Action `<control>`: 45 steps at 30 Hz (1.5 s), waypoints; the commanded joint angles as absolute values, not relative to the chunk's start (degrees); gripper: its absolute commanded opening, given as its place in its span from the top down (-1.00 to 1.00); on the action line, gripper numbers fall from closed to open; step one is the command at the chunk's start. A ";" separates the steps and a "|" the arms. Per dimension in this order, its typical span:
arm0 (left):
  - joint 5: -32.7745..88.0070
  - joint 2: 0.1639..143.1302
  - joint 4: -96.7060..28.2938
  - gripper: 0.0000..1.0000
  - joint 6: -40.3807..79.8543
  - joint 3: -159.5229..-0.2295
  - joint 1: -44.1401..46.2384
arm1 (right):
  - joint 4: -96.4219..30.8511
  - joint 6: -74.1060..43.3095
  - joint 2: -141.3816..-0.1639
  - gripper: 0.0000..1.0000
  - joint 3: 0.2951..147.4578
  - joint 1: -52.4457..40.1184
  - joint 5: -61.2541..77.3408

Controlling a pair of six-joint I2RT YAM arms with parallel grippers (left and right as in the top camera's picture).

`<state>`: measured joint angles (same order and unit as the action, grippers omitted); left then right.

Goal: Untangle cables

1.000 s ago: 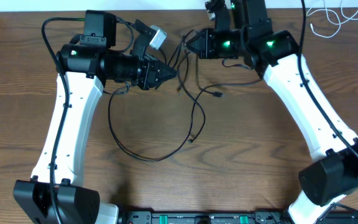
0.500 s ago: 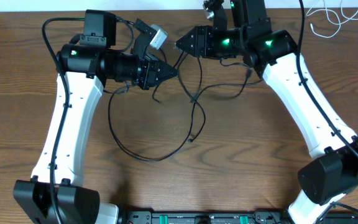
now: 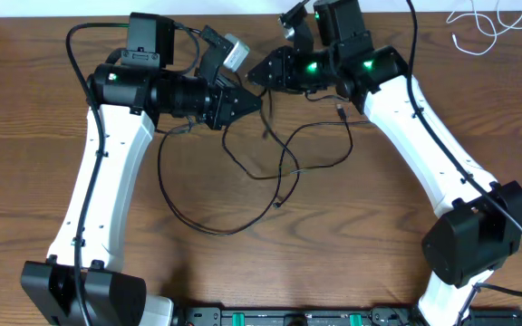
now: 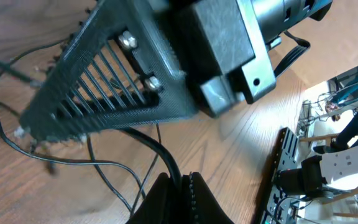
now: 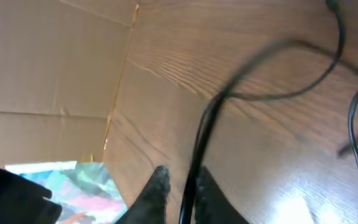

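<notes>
The long black cable (image 3: 208, 225) lies in loose loops across the middle of the table, and its strands cross near the centre. My left gripper (image 3: 254, 101) is shut on a strand of it, which shows between the fingers in the left wrist view (image 4: 180, 185). My right gripper (image 3: 254, 76) hovers just behind the left one, tip to tip. The black cable (image 5: 211, 118) runs between its fingers (image 5: 180, 186), which are closing on it. The white cable (image 3: 480, 22) lies coiled at the far right back, apart from both grippers.
The right gripper's black finger fills the upper part of the left wrist view (image 4: 123, 74). A cardboard wall (image 5: 48, 56) stands at the table's left edge. Thick robot wires hang along both arms. A black rail (image 3: 270, 317) runs along the front edge.
My right gripper has moved left toward the left gripper, dragging the black cable. The strand below it has spread into a wider loop to the right. The left arm has barely moved.
</notes>
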<state>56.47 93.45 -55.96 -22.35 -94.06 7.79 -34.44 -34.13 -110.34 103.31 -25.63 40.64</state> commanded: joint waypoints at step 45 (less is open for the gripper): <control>53.25 93.58 -51.75 -0.54 -19.75 -95.48 7.86 | -31.86 -2.48 -111.57 0.98 145.45 29.21 -14.79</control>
<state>53.63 93.45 -52.82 -21.65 -94.06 7.92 -31.83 -7.88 -110.83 145.12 29.21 -9.19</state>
